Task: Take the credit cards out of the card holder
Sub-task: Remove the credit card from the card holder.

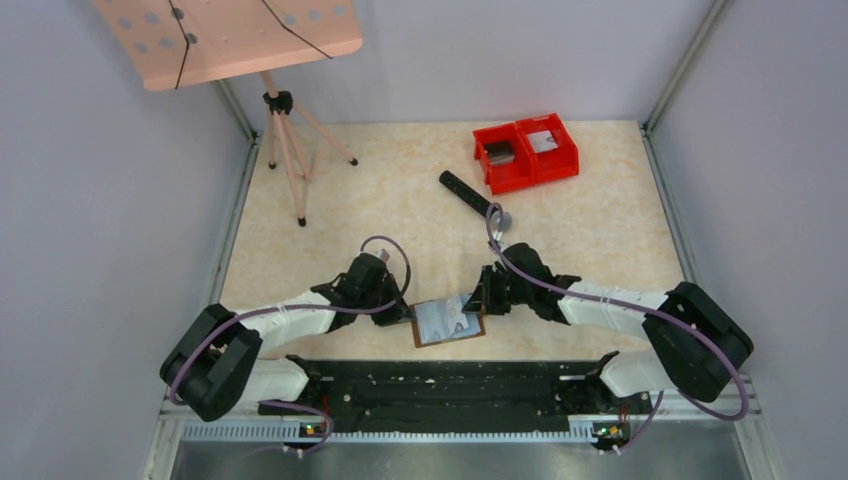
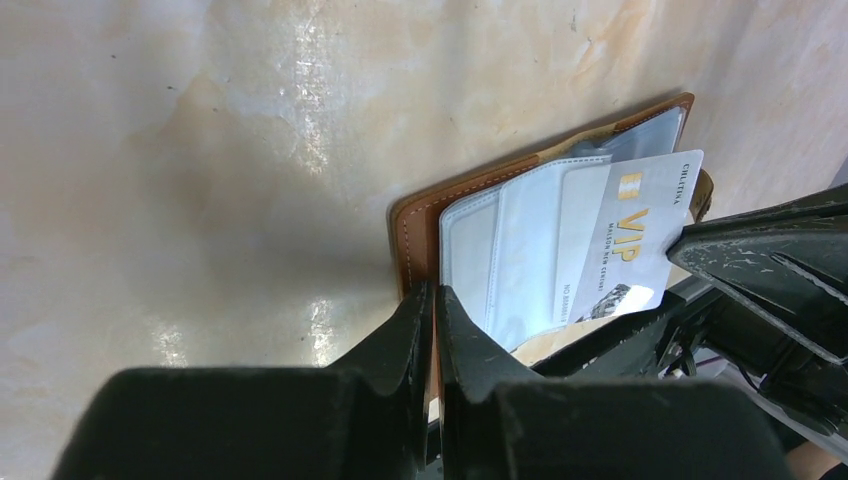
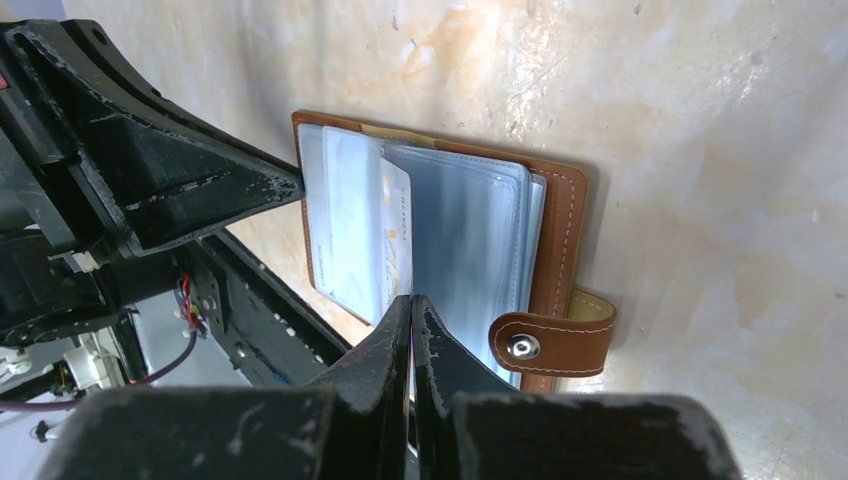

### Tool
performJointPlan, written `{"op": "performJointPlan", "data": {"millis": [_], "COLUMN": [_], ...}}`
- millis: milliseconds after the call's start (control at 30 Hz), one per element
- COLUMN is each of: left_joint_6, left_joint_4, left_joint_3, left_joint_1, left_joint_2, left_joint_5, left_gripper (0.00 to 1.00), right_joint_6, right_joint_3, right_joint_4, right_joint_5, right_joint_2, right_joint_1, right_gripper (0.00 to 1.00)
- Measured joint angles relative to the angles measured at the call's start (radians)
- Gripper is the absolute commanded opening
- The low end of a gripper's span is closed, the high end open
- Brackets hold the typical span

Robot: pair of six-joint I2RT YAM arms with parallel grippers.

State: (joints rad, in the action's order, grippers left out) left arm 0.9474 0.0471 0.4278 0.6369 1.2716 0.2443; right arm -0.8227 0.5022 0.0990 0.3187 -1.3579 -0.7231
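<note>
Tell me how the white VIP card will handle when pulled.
The card looks flat and unbent, so probably stiff. Its glossy face may prove slippery. The open card holder looks thin and light, so it could drag along.

Grey walls enclose a beige marbled table.

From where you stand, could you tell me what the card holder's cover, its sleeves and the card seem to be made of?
The card holder cover: brown leather or imitation, matte, with pale stitching along its edge. The sleeves: thin clear plastic, glossy; glare shows and you see through them. The card: likely stiff white plastic, smooth, with gold print.
</note>
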Motion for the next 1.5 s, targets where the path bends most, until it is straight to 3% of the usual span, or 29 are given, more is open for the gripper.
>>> {"op": "performJointPlan", "data": {"millis": [433,800,1133,1500], "left_joint_6": [0.023,0.027,0.039,0.047], "left_joint_4": [0.008,-0.071,-0.114,-0.135], "left_joint_3": [0.08,0.102,0.101,0.101], "left_joint_1": [0.071,0.093,0.107,0.11], "left_joint_2": [-0.016,0.132,0.163,0.173], "left_joint_5": [0.013,0.031,0.053,0.055], "left_gripper": [0.11,0.1,0.09,0.09], "right_joint_6": [-0.02,-0.051,-0.078,-0.103], "right_joint_3": [-0.038,-0.051,-0.051,-0.051], "right_joint_4": [0.052,0.108,0.168,0.217], "right_joint_5": [0.054,0.076,0.094,0.112], "right_joint_2": [0.009,-0.005,-0.068,-0.108], "right_joint_1": [0.002,0.002,0.002,0.002], "right_gripper": [0.0,0.0,0.09,0.1]}}
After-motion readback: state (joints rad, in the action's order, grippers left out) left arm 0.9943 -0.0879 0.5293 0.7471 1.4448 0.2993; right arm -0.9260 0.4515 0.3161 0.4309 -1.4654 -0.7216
